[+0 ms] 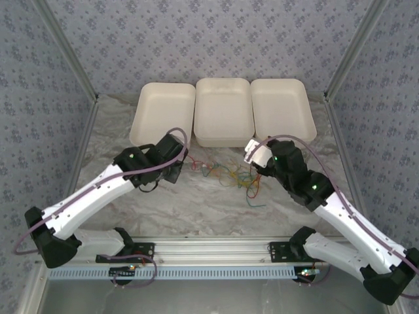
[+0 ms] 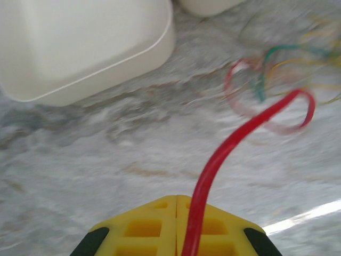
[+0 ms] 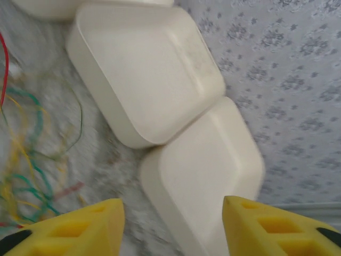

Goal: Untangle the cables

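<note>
Ahead of the left fingers (image 2: 177, 205), pressed together on a red cable (image 2: 234, 141), the strand arcs forward into the loose tangle of cables (image 1: 230, 173) lying on the counter (image 1: 196, 206). Thin, limp and probably almost weightless, each looks best pinched at a free end, away from the crossings. The tangle sprawls to the left of the right fingers (image 3: 80, 224), which stand apart and empty. White trays (image 3: 144, 74) just beyond them hem in the far side, while bare counter lies behind both pairs of fingers.
</note>
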You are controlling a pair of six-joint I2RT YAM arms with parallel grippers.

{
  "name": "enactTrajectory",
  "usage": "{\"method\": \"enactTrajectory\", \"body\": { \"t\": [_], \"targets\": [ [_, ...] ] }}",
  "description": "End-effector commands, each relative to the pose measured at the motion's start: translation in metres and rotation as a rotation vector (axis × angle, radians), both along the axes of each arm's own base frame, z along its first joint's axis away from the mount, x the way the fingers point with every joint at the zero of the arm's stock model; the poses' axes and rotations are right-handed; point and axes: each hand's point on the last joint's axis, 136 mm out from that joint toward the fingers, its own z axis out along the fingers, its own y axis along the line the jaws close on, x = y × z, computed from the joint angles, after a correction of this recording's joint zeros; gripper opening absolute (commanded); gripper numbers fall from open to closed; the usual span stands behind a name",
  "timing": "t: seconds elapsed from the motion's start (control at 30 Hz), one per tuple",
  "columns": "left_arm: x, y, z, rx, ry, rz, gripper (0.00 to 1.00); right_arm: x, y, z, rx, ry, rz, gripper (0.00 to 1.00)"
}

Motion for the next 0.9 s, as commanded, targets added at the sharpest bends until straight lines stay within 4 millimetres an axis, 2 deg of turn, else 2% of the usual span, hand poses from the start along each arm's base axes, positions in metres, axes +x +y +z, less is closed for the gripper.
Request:
{"method": "enactTrajectory", "body": {
  "t": [0.0, 0.1, 0.17, 0.23, 0.3, 0.4, 0.47, 0.57, 0.63, 0.7, 0.87],
  "targets": [
    [0.002, -0.035, 0.038, -0.302, -0.013, 0.019, 0.00, -0.021, 0.008, 0.030, 0.391, 0.082, -0.047, 0.57],
    [0.006, -0.038, 0.056, -0.394, -0.038, 0.042, 0.00, -0.027, -0.001, 0.046, 0.701, 0.163, -0.176, 0.58],
    [0.008, -0.036, 0.066, -0.433, -0.059, 0.062, 0.00, -0.029, -0.007, 0.045, 0.948, 0.256, -0.299, 0.61],
    [0.010, -0.033, 0.074, -0.475, -0.079, 0.075, 0.00, -0.033, 0.003, 0.043, 1.193, 0.386, -0.337, 0.62],
    [0.012, -0.031, 0.080, -0.520, -0.096, 0.088, 0.00, -0.034, 0.020, 0.033, 1.462, 0.558, -0.371, 0.63],
    [0.011, -0.034, 0.087, -0.602, -0.110, 0.081, 0.00, -0.027, 0.047, 0.020, 1.780, 0.749, -0.383, 0.64],
    [0.011, -0.035, 0.094, -0.648, -0.129, 0.075, 0.00, -0.023, 0.062, 0.019, 1.895, 0.812, -0.363, 0.66],
    [0.008, -0.034, 0.102, -0.688, -0.150, 0.069, 0.00, -0.017, 0.077, 0.022, 1.953, 0.858, -0.416, 0.74],
    [0.006, -0.032, 0.105, -0.708, -0.154, 0.065, 0.00, -0.011, 0.088, 0.032, 1.990, 0.871, -0.406, 0.76],
    [0.003, -0.032, 0.105, -0.721, -0.150, 0.061, 0.00, -0.005, 0.099, 0.045, 2.037, 0.901, -0.378, 0.77],
    [0.000, -0.033, 0.100, -0.746, -0.137, 0.059, 0.00, 0.007, 0.127, 0.057, 2.098, 0.976, -0.358, 0.76]
  ]
}}
